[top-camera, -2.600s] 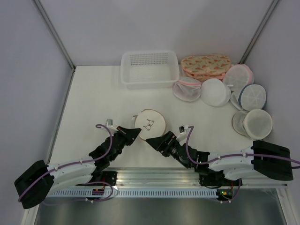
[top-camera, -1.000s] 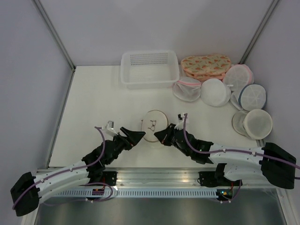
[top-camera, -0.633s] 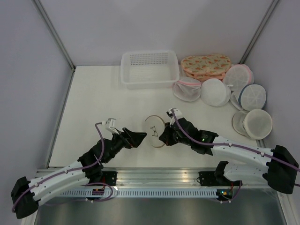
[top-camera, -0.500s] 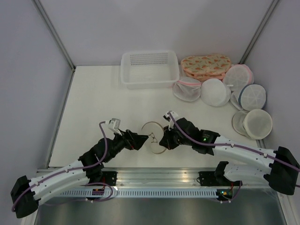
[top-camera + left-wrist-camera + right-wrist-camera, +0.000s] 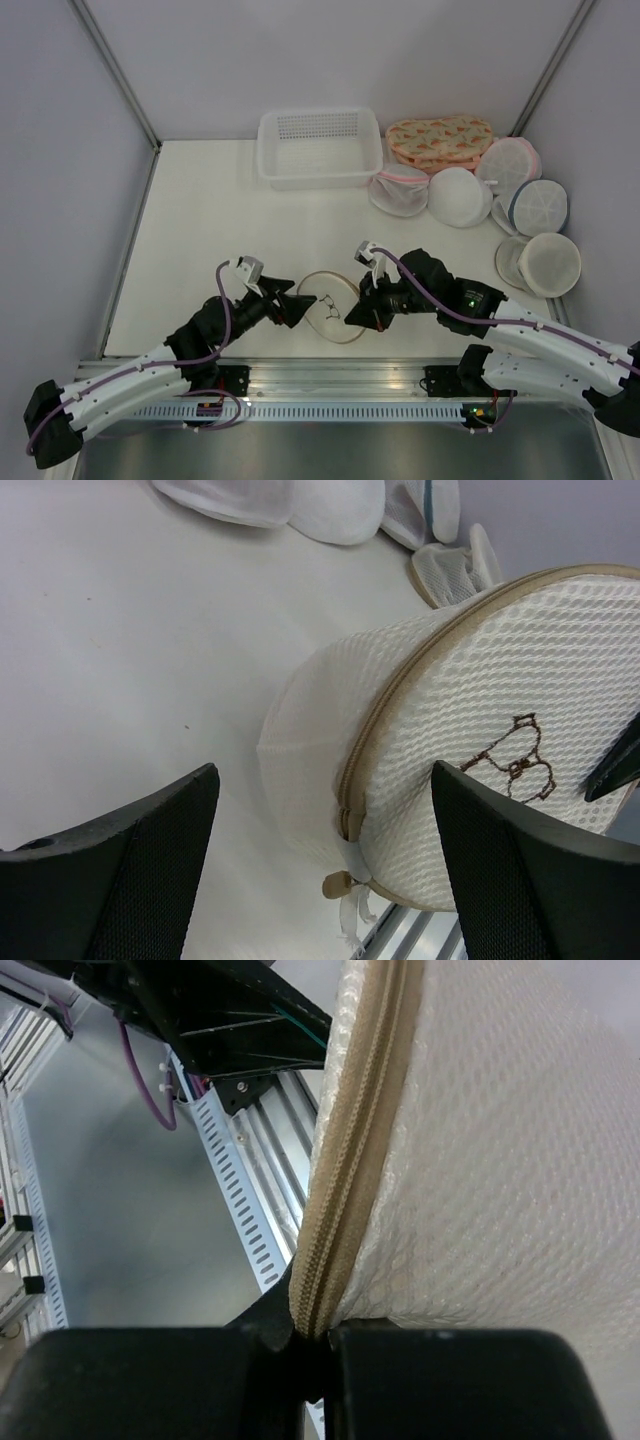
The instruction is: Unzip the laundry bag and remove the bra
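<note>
- The laundry bag (image 5: 330, 303) is being held tilted up on its edge near the front middle of the worktop (image 5: 200, 220), between the two arms. Whether its lower rim is touching the worktop cannot be told.
- Its tan rim is being pinched by the right gripper (image 5: 360, 316) on the bag's right side. In the right wrist view the fingers (image 5: 160, 1380) are being pressed together on the zip seam.
- The zip is being shown shut along every stretch of rim in view, with the teeth meshed and no gap.
- A small tan zip pull (image 5: 338, 884) with a white tab is being shown hanging at the low end of the rim, facing the left wrist camera. Nothing is gripping it.
- The brown motif (image 5: 515, 760) on the bag's face is being read as stitching, not as the pull.
- The left gripper (image 5: 298, 306) is being held just beside the bag's left edge. Its fingers (image 5: 130, 870) are being held wide apart, with the bag's rim and the zip pull between them, not yet gripped.
- The bra is not being seen anywhere and is judged to be inside the bag.
- Progress is being judged as early: the bag is secured, while grabbing the pull, unzipping and taking the bra out are all left.
- The basket (image 5: 318, 148), floral pouch (image 5: 440, 140) and white pouches (image 5: 460, 197) are being left well apart at the back.
</note>
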You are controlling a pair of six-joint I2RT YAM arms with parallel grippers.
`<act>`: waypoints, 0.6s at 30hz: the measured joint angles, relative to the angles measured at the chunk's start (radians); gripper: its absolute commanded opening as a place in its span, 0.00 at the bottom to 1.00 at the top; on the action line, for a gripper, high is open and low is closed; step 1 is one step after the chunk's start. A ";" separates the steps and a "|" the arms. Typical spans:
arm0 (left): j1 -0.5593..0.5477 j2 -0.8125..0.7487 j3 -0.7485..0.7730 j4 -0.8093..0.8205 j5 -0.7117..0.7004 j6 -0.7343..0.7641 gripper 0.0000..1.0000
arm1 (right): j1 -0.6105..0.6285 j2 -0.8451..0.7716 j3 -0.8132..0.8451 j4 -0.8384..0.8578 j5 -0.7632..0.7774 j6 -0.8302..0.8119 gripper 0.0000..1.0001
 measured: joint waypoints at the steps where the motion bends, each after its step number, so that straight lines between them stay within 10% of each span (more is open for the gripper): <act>1: 0.000 0.013 0.000 0.015 0.020 0.009 0.86 | 0.000 0.002 0.000 -0.001 -0.014 -0.002 0.00; 5: 0.002 0.105 0.001 0.082 0.120 0.036 0.70 | 0.000 0.026 -0.001 -0.002 -0.071 -0.003 0.00; 9: 0.003 0.204 0.023 0.122 0.237 0.064 0.03 | 0.000 0.051 -0.003 -0.005 -0.089 -0.005 0.00; 14: 0.014 0.232 0.035 0.110 0.280 0.093 0.02 | 0.000 0.057 -0.003 -0.043 -0.056 -0.013 0.01; 18: 0.014 0.238 0.037 0.088 0.273 0.085 0.02 | 0.001 0.100 0.006 -0.068 0.072 0.004 0.53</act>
